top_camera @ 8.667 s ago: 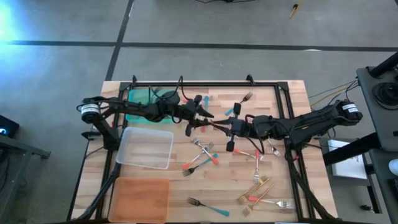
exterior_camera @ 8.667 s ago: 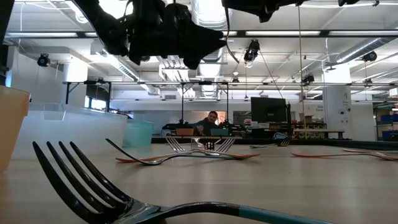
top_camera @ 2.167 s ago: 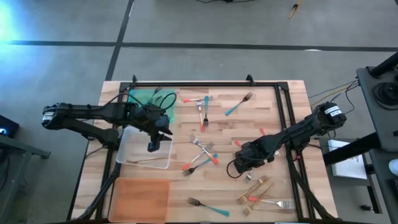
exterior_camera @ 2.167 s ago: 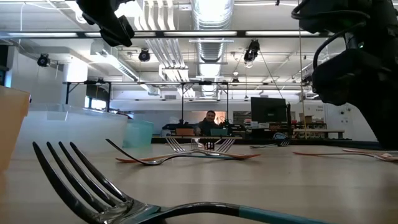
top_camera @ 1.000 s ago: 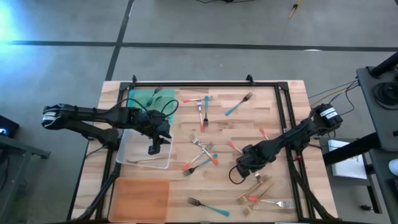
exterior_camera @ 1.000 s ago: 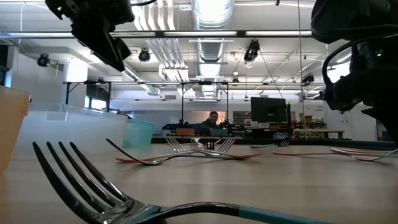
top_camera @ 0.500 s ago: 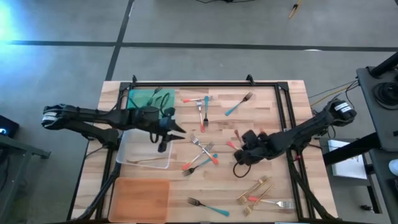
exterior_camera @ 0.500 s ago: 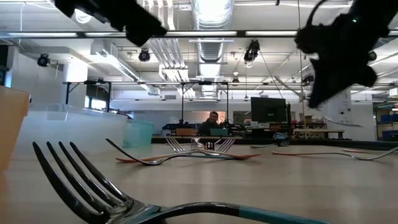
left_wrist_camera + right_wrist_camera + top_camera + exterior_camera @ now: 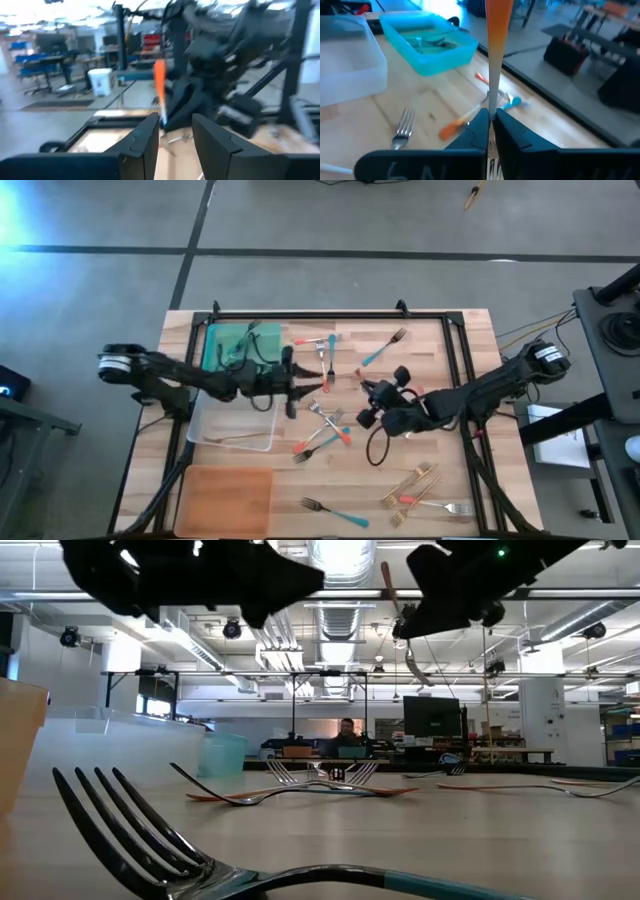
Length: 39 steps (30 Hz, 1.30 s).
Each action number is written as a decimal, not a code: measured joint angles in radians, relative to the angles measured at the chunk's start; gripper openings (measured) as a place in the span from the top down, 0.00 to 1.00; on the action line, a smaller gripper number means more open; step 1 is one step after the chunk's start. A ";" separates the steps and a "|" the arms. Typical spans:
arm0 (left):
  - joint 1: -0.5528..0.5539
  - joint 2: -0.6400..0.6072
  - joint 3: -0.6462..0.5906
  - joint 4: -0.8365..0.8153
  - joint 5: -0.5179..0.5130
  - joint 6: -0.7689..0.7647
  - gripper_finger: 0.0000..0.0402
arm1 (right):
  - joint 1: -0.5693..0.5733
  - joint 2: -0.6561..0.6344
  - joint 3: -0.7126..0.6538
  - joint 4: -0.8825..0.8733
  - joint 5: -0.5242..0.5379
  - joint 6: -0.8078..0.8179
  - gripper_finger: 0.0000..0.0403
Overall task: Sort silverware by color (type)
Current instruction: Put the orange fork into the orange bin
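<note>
My right gripper [image 9: 368, 398] hangs over the middle of the table, shut on a coral-handled fork [image 9: 497, 45], which also shows in the low view [image 9: 398, 620]. My left gripper [image 9: 305, 387] is open and level just to its left, facing it; its fingers [image 9: 145, 140] stand apart with the fork's handle [image 9: 160, 85] showing beyond them. Loose forks lie flat on the wood: a mixed cluster [image 9: 325, 425], teal and coral ones at the far side [image 9: 322, 350], gold ones near the right corner [image 9: 415, 485]. My right gripper pinches the coral fork between its two fingers [image 9: 480, 125], about where the handle goes over into metal [image 9: 493, 102]. The fingers lie across the fork. It is lifted clear, nearly upright and slightly tilted, coral handle up [image 9: 386, 580] and metal end hanging below [image 9: 412, 665].
Along the table's left side stand a green tray [image 9: 215, 350] with forks in it, a clear tray [image 9: 215, 415] holding one gold fork [image 9: 235, 440], and an orange tray [image 9: 225, 500]. A teal-handled fork [image 9: 150, 830] lies right before the low camera. A person sits far behind.
My right gripper has risen from near the gold forks and moved toward the table's far left, to the middle; it now holds the coral fork clear of the table. My left gripper has swung from over the clear tray toward the table's right, up to the right gripper.
</note>
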<state>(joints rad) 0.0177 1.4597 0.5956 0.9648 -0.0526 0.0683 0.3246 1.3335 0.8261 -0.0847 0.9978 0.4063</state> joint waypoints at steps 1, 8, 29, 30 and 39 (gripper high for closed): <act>0.000 0.026 0.016 -0.003 -0.012 0.002 0.74 | -0.007 0.010 0.000 0.037 0.000 -0.036 0.98; -0.001 0.162 0.162 -0.049 -0.014 0.084 0.67 | -0.056 0.038 0.001 0.100 -0.001 -0.117 0.98; 0.004 0.161 0.268 -0.119 -0.149 0.133 0.57 | -0.070 0.044 0.001 0.258 -0.001 -0.301 0.98; 0.005 0.161 0.268 -0.106 -0.149 0.133 0.57 | -0.070 0.045 0.001 0.273 0.000 -0.317 0.98; 0.005 0.161 0.268 -0.063 -0.148 0.133 0.57 | -0.070 0.051 0.001 0.368 0.008 -0.433 0.98</act>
<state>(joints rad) 0.0231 1.6207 0.8637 0.9016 -0.2005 0.2008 0.2543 1.3848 0.8268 0.2830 1.0058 -0.0268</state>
